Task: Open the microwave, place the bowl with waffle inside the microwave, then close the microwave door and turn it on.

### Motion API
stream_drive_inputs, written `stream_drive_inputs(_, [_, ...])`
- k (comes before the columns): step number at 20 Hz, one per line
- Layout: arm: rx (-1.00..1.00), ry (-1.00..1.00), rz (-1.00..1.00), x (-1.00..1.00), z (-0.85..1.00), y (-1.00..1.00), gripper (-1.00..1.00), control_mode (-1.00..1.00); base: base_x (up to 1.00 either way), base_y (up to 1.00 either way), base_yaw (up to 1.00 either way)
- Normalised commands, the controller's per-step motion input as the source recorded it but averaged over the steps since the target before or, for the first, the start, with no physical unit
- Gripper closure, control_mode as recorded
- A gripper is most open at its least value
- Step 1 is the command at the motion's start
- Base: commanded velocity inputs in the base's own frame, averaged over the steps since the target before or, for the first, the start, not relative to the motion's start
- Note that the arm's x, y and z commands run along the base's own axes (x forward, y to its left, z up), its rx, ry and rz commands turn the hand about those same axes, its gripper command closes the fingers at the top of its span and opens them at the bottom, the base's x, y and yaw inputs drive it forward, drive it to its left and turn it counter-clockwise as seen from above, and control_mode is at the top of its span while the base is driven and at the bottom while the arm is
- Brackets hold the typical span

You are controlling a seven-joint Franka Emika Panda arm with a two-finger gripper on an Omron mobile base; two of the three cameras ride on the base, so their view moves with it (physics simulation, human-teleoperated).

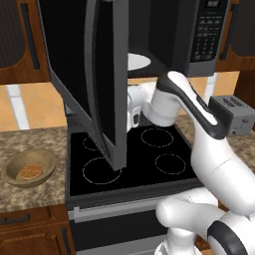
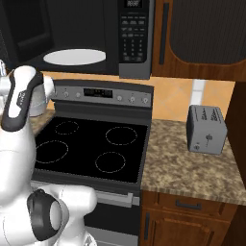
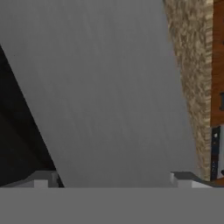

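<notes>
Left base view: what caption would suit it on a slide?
Microwave door swung open above the stove; the waffle waits in its bowl on the counter.

- You get no readable text anywhere.
- The microwave (image 2: 96,33) keypad panel (image 2: 133,36) has rows of pale button markings and a small display at its top, all too blurred to read.
- The stove (image 2: 91,149) control strip (image 2: 103,93) shows a dim display, digits not legible.
- The toaster (image 2: 206,129) has faint marks on its front, unreadable.
- In the hand view, the grey surface carries no lettering.
</notes>
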Motion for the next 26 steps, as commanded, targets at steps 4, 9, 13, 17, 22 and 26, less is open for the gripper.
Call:
stream_drive_inputs(4, [-0.55, 0.00, -0.01, -0.01, 0.11, 1.00, -1.00, -1.00, 0.00, 0.00, 0.00])
stream_drive_inputs(9, [-0.43, 0.01, -0.14, 0.00, 0.00, 0.78, -1.00, -1.00, 0.00, 0.00, 0.00])
stream_drive_inputs(13, [-0.08, 0.00, -0.17, -0.33, -0.47, -0.84, -1.00, -1.00, 0.00, 0.00, 0.00])
stream_drive_inputs(17, [0.00, 0.00, -0.13, -0.43, -0.83, -1.00, -1.00, -1.00, 0.00, 0.00, 0.00])
stream_drive_inputs(22, [-0.12, 0.00, -0.04, 0.03, -0.98, -0.56, -1.00, -1.00, 0.00, 0.00, 0.00])
stream_drive_inputs(26, [-0.22, 0.00, 0.06, 0.81, -0.72, 0.00, -1.00, -1.00, 0.00, 0.00, 0.00])
